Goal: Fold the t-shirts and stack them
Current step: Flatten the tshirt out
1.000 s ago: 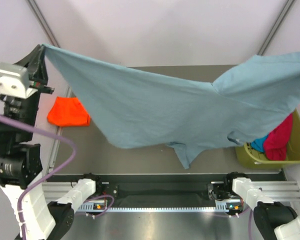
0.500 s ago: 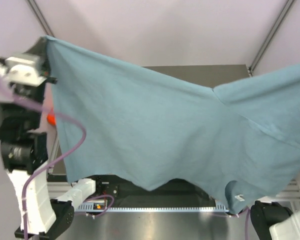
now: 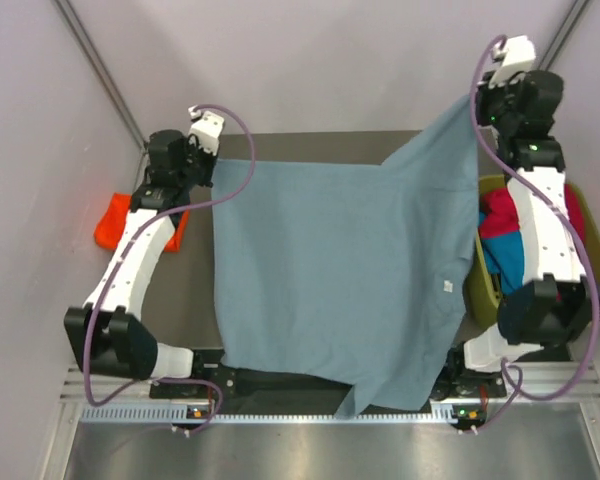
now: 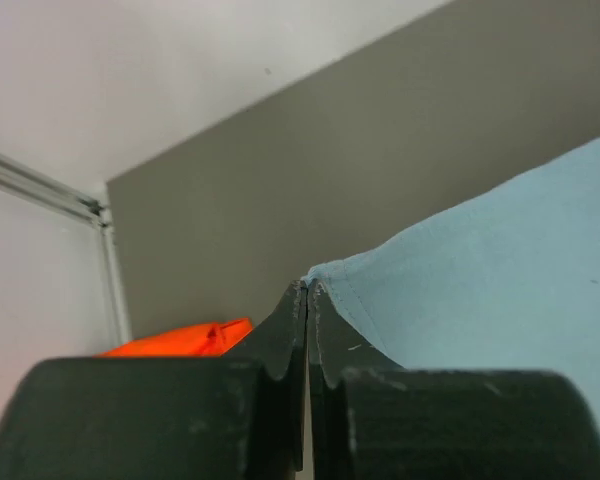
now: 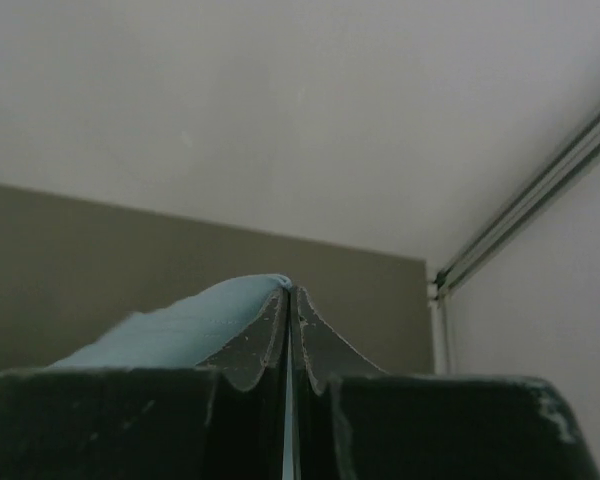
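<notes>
A dusty grey-blue t-shirt (image 3: 330, 270) hangs spread in the air above the table, its near hem over the front rail. My left gripper (image 3: 210, 165) is shut on its far-left corner, raised above the table; in the left wrist view the gripper (image 4: 307, 287) pinches the cloth (image 4: 480, 280) at the fingertips. My right gripper (image 3: 478, 103) is shut on the far-right corner and holds it raised; the right wrist view shows the gripper (image 5: 290, 290) with the cloth (image 5: 180, 325) folding over its left finger. An orange-red t-shirt (image 3: 115, 222) lies folded at the table's left edge. Crimson-pink (image 3: 500, 215) and teal (image 3: 493, 262) t-shirts sit in the bin.
An olive-green bin (image 3: 473, 288) stands at the right edge of the table, partly hidden behind my right arm. Pale walls and metal frame posts close in the back and sides. The arm bases and a metal rail (image 3: 280, 412) run along the near edge.
Both arms have swung from high near the camera down towards the back of the table. The grey-blue t-shirt, hanging in the air before, still hangs there, now lower over the table.
</notes>
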